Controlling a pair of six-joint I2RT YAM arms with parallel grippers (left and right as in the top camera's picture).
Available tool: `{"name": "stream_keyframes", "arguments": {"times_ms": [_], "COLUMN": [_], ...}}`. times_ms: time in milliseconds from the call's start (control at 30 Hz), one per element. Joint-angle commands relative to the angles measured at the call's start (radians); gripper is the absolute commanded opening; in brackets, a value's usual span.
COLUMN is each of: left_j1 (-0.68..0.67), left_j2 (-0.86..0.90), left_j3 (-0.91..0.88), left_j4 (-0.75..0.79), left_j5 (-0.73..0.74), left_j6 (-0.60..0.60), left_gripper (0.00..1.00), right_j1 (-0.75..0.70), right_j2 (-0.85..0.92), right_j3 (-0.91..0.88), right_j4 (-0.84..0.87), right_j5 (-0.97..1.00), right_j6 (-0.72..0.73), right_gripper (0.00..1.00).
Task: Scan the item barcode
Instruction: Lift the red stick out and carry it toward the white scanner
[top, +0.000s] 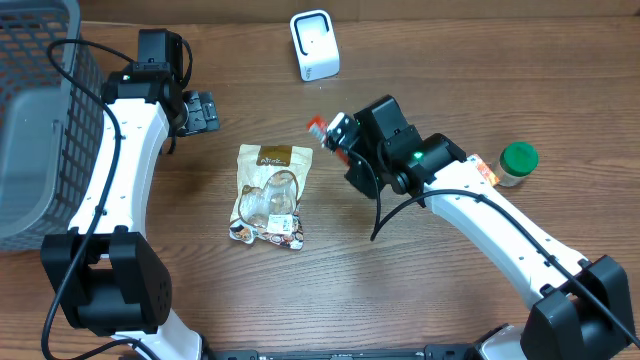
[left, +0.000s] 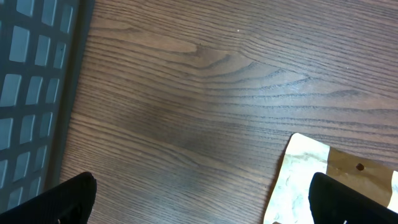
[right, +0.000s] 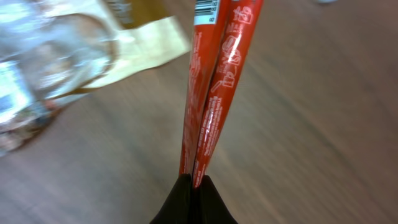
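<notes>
A thin red packet (right: 214, 87) with white print is pinched edge-on in my right gripper (right: 194, 182), which is shut on its lower end. From overhead, the red packet (top: 317, 127) sticks out of the right gripper (top: 336, 135) above mid-table, just below the white scanner (top: 315, 45) at the back edge. My left gripper (top: 203, 110) hovers at the back left, open and holding nothing. In the left wrist view its dark fingertips (left: 345, 199) stand wide apart over bare wood.
A clear-windowed snack bag (top: 270, 195) with a brown top lies mid-table; its corner shows as the bag (left: 298, 180) and the bag (right: 68, 50). A green-lidded jar (top: 517, 162) stands right. A grey mesh basket (top: 35, 120) fills the far left.
</notes>
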Motion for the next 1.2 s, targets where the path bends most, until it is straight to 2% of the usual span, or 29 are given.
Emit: {"name": "stream_keyframes", "arguments": {"times_ms": [0, 267, 500, 600, 700, 833, 1000, 1167], "left_j1": [0.004, 0.004, 0.004, 0.004, 0.004, 0.004, 0.004, 0.004], "left_j2": [0.005, 0.005, 0.005, 0.005, 0.005, 0.005, 0.005, 0.005], "left_j3": [0.010, 0.010, 0.010, 0.010, 0.010, 0.010, 0.010, 0.010], "left_j4": [0.002, 0.002, 0.002, 0.002, 0.002, 0.002, 0.002, 0.002], "left_j5": [-0.011, -0.011, -0.011, -0.011, -0.011, -0.011, -0.011, -0.011], "left_j6": [-0.010, -0.010, -0.010, -0.010, -0.010, -0.010, -0.010, -0.010], "left_gripper": [1.00, 1.00, 1.00, 1.00, 1.00, 1.00, 1.00, 1.00], "right_j1": [-0.006, -0.008, -0.012, -0.015, -0.015, -0.015, -0.015, -0.015], "right_j2": [-0.003, 0.002, 0.021, 0.068, 0.132, 0.229, 0.350, 0.478], "right_j3": [0.075, 0.394, 0.434, 0.434, 0.434, 0.434, 0.434, 0.434], "right_j4": [0.013, -0.131, -0.102, -0.048, -0.015, 0.080, 0.289, 0.504], "right_j5": [0.175, 0.182, 0.181, 0.182, 0.195, 0.309, 0.479, 0.593], "right_j6": [0.017, -0.088, -0.088, -0.115, -0.230, -0.291, -0.301, -0.418], "right_gripper": [0.03, 0.03, 0.03, 0.04, 0.04, 0.04, 0.04, 0.04]}}
